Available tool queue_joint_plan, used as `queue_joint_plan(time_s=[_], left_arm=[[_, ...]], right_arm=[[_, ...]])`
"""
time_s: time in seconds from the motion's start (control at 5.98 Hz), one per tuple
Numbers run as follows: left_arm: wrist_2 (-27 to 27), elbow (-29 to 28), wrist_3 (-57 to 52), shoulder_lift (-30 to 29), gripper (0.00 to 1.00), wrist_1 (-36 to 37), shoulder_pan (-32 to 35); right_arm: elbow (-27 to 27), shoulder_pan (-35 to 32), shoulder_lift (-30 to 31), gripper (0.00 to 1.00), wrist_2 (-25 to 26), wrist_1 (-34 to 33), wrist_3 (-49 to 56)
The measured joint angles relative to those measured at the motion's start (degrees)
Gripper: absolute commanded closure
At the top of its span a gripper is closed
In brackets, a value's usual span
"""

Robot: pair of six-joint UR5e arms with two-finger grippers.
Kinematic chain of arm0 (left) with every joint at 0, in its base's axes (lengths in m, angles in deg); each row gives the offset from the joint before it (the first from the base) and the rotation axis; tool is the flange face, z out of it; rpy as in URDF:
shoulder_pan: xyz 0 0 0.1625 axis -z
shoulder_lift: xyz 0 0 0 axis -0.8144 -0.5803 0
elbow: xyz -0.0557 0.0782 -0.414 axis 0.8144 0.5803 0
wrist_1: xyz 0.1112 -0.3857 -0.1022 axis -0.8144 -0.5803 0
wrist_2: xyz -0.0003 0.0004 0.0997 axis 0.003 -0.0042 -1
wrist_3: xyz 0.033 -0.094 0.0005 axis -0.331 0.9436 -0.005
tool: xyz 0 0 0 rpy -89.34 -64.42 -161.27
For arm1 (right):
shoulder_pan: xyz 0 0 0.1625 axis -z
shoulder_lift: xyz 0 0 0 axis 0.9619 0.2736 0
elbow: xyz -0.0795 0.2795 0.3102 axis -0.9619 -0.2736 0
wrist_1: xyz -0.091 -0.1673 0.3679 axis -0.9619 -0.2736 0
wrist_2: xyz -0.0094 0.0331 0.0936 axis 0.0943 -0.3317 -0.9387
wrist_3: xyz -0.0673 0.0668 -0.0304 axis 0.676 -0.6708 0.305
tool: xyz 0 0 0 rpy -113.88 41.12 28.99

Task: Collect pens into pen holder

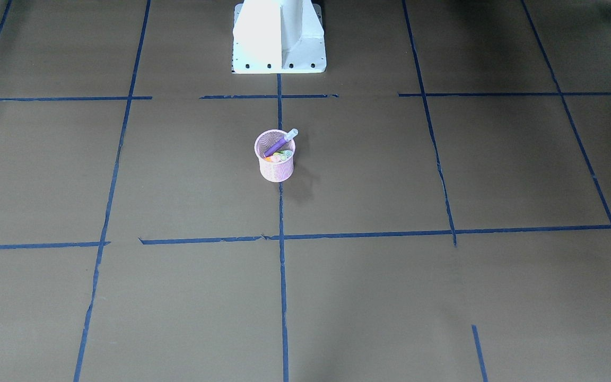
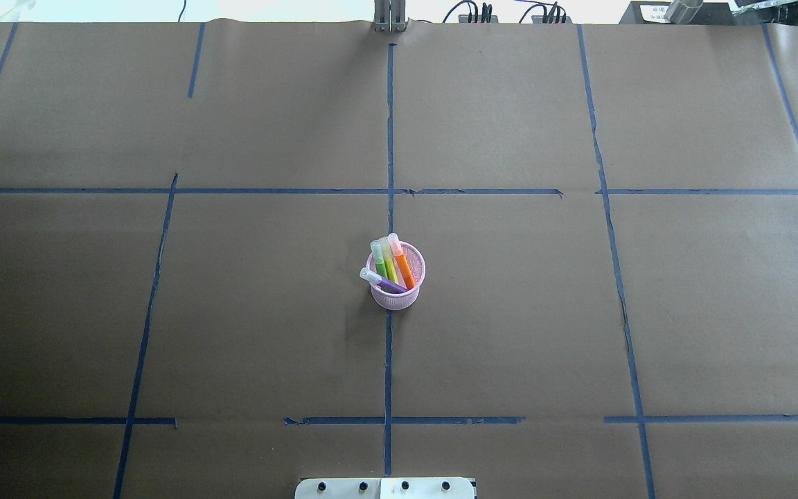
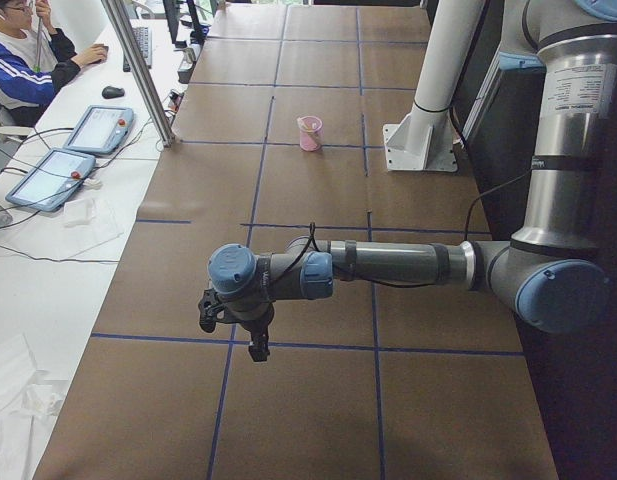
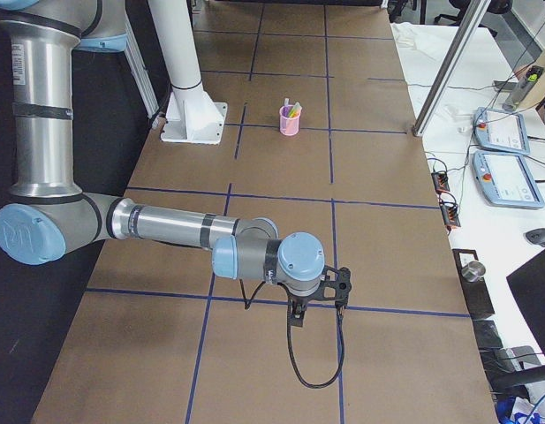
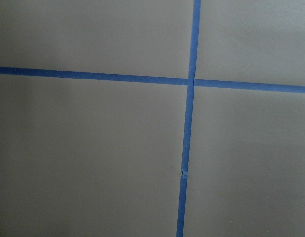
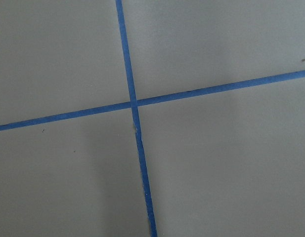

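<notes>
Pens [image 2: 404,272] leaning inside pen holder [image 2: 399,299]; left gripper [image 3: 256,350] and right gripper [image 4: 295,316] hovering well away, both jaws open.

Pens [image 2: 390,267] upright in pink holder [image 2: 397,296]

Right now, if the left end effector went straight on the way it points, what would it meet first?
The left end effector seems to point down, so it would probably meet the brown table first, near a blue tape crossing.

No text can be read
</notes>
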Motion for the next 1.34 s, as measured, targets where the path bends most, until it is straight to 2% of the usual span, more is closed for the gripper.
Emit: queue_joint_plan(time_s=[0.67,1.34], left_arm=[[-0.12,-1.33,-5.43,0.94,0.00,-1.06,0.65],[-0.12,-1.42,-5.52,0.94,0.00,-1.14,1.49]], right_arm=[[0.63,-0.31,0.18,0.00,1.28,-1.34,0.21],[0.54,-0.06,0.24,0.00,1.87,-1.33,0.18]])
